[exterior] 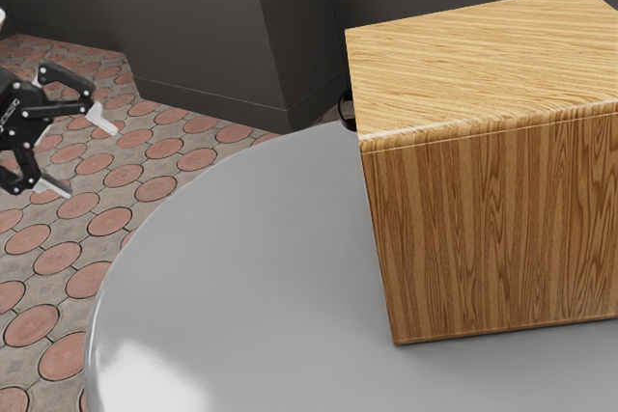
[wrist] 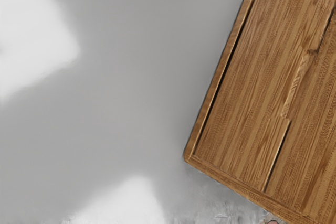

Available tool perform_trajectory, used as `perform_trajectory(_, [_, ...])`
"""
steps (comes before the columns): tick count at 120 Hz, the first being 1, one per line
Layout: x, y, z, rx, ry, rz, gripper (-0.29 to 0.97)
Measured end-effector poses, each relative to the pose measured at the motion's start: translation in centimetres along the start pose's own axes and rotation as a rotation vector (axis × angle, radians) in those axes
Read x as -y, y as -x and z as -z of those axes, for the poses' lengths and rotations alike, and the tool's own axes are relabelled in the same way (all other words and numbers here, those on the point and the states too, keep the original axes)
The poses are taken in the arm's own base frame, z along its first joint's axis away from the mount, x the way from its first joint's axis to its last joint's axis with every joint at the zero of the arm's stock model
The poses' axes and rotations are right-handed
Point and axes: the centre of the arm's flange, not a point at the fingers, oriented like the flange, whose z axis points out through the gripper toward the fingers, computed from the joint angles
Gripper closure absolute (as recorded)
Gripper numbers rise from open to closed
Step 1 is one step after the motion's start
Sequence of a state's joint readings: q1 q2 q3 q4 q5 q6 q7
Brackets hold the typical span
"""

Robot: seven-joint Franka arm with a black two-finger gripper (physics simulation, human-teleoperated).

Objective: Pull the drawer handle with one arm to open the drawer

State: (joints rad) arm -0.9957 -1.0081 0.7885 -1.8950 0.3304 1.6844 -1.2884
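2 views split the scene between them. From the side, the exterior view takes in a wooden cabinet (exterior: 483,190) standing on a round grey tabletop (exterior: 251,277), toward the exterior view's right, with its plain top and 1 plain side turned to the camera. At its far corner on the exterior view's left, a small dark curved piece (exterior: 345,111) peeks out, apparently the drawer handle, though too little of it shows to be sure. That view also shows a floor of round reddish tiles (exterior: 116,200) and a dark wall (exterior: 193,16) behind. The wrist view instead looks onto a framed wooden face (wrist: 252,98) of the cabinet, a panel set inside a raised border, with bare grey tabletop beside it and a sliver of tiled floor at the lower edge. Whether the drawer is pulled out at all cannot be told from either view. The black end effector (exterior: 79,153) sits at the exterior view's far left, above the floor and well apart from both tabletop and cabinet. Its 2 white-tipped fingers (exterior: 101,121) are spread wide, with nothing between them and nothing touched.
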Motion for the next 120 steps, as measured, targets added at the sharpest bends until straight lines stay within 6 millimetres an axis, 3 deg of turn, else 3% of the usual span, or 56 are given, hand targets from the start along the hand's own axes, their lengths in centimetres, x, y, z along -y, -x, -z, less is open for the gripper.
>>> perform_trajectory(10, [-0.2,-1.1,-1.6,0.041,0.078,-0.072,0.0])
perform_trajectory(18, [-1.9,-2.1,-3.4,0.039,0.117,-0.125,0.0])
perform_trajectory(34, [-5.7,-5.9,-6.6,0.037,0.188,-0.189,0.0])
perform_trajectory(50, [-8.8,-6.7,-10.3,0.062,0.225,-0.28,0.01])
perform_trajectory(67, [-11.5,-6.7,-12.6,0.062,0.239,-0.355,0.01])
perform_trajectory(104, [-15.6,-7.1,-18.8,0.069,0.222,-0.449,0.01])
perform_trajectory(120, [-16.1,-7.7,-19.9,0.064,0.228,-0.467,0.01])
